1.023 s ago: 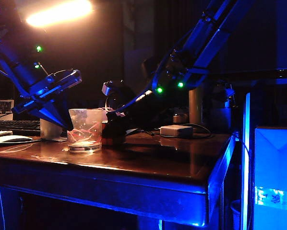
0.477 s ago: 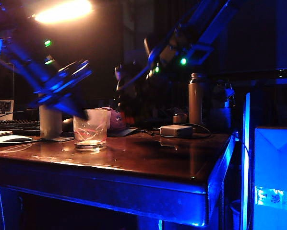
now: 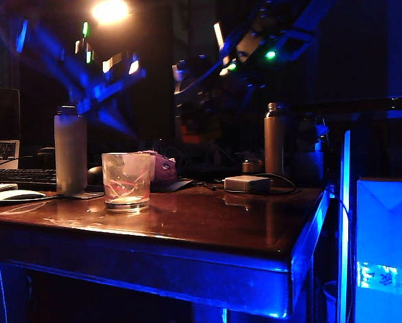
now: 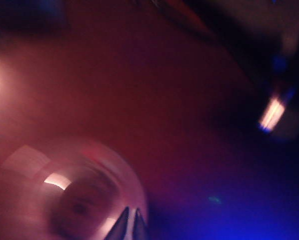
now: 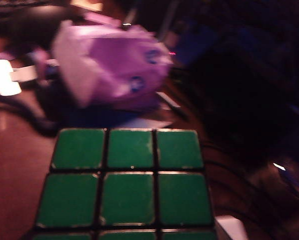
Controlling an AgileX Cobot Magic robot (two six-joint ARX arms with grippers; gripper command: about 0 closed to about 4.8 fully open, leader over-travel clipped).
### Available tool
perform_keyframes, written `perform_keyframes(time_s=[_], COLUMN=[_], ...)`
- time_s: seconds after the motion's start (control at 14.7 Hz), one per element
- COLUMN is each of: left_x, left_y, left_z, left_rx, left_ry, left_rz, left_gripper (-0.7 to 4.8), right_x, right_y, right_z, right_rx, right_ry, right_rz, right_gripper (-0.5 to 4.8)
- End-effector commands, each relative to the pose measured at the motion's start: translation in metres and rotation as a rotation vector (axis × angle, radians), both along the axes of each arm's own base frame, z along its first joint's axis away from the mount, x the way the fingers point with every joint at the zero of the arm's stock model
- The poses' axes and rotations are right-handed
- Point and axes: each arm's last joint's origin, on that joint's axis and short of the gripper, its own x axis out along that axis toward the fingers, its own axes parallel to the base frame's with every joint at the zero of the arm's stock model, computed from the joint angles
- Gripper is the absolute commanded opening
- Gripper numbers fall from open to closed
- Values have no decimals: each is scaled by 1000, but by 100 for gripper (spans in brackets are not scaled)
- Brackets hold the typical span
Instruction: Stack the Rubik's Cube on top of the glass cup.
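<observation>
Rubik's Cube [image 5: 127, 185] aloft in right gripper [image 3: 194, 114] fingers; left gripper [image 4: 129, 225] fingers nearly together above glass cup [image 3: 126, 182].

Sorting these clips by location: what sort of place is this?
Probably an office or lab workspace after dark, not a home. A keyboard and laptop sit at the wooden table's far edge, a small power-adapter-like box lies cabled on it, and blue lighting tints the table's front.

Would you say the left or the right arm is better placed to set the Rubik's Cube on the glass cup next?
Right. The right wrist view shows the Rubik's Cube carried close under its camera, so the right gripper seems to hold it, raised right of the glass cup. The left gripper is shut and empty above the cup.
</observation>
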Motion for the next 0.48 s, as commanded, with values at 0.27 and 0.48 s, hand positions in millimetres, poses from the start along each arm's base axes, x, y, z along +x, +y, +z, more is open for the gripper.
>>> perform_keyframes(time_s=[0.27,0.48], left_x=[-44,-91], left_y=[18,46], left_z=[151,199], left_rx=[-2,5], left_ry=[-394,-478], left_rz=[46,119], left_gripper=[-3,-3], right_x=[-17,-24], right_y=[3,12], right_z=[34,38], right_rx=[245,332], right_ry=[92,155], right_rz=[276,409], right_gripper=[301,304])
